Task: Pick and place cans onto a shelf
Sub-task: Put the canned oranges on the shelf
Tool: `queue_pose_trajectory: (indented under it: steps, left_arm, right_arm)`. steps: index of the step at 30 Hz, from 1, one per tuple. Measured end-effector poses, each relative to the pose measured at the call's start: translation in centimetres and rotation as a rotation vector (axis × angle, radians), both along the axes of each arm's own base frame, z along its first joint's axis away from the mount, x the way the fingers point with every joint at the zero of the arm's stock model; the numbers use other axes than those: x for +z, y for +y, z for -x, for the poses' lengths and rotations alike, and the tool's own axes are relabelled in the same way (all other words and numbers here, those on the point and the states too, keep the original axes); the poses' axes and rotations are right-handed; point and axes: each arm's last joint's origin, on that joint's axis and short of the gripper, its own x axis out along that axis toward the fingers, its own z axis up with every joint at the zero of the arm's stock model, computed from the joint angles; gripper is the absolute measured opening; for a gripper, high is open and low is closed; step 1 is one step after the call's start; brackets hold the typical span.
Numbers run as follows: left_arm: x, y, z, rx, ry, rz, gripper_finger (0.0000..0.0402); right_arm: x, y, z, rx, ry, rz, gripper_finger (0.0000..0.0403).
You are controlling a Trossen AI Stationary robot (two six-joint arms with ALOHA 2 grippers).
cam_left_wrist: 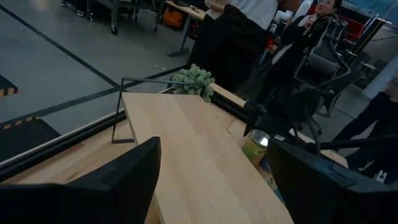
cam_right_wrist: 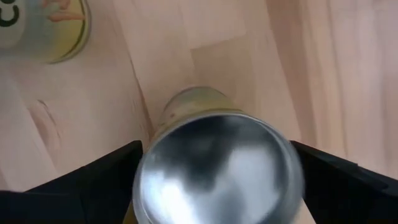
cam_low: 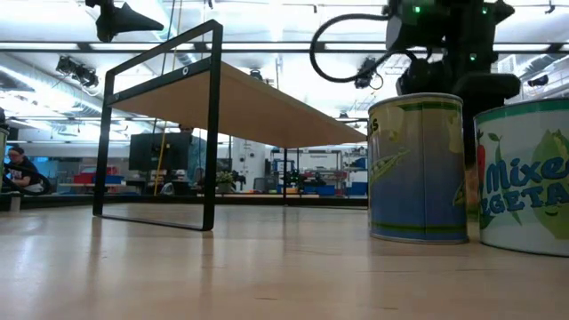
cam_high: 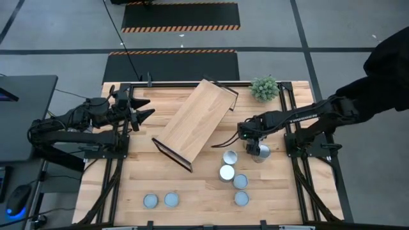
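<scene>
Can label reads "Mixe…", likely "Mixed Vegetables". Right gripper, fingers apart, straddles a shiny-topped can; left gripper fingers apart.

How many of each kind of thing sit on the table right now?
Cans: 8, namely two near the front left, four clustered right of centre, two at the right tool
Shelf: 1
Small green plant: 1
Total: 10
</scene>
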Motion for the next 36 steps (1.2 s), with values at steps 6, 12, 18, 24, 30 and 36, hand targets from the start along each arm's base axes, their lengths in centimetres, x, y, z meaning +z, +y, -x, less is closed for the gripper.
queue_pose_trajectory:
  steps: [6,12,18,24,30,36]
  left_arm:
    - [0.0,0.0,0.0,0.006,0.0,-0.001,0.0299]
    - [0.0,0.1,0.0,0.032,0.004,-0.015,0.0299]
    - [-0.2,0.2,-0.3,0.045,0.035,-0.042,0.0299]
    - [-0.6,0.3,-1.3,0.049,0.065,-0.012,0.0299]
    - [-0.7,0.2,-1.8,0.028,0.076,0.003,0.0299]
    - [-0.7,0.2,-1.8,0.026,0.053,0.049,0.0299]
  right_arm:
    - [-0.5,0.0,-0.1,0.035,-0.022,-0.008,0.0377]
    - [-1.0,-1.0,0.3,0.091,0.004,-0.016,0.0316]
    - [0.3,-2.0,-0.4,0.213,-0.012,0.025,0.0308]
    - [3.3,-3.2,-1.0,0.263,-0.008,0.06,0.0316]
    - [7.1,-3.8,-1.1,0.358,0.004,0.063,0.0314]
    - [10.9,-4.6,-1.0,0.411,-0.019,0.085,0.0314]
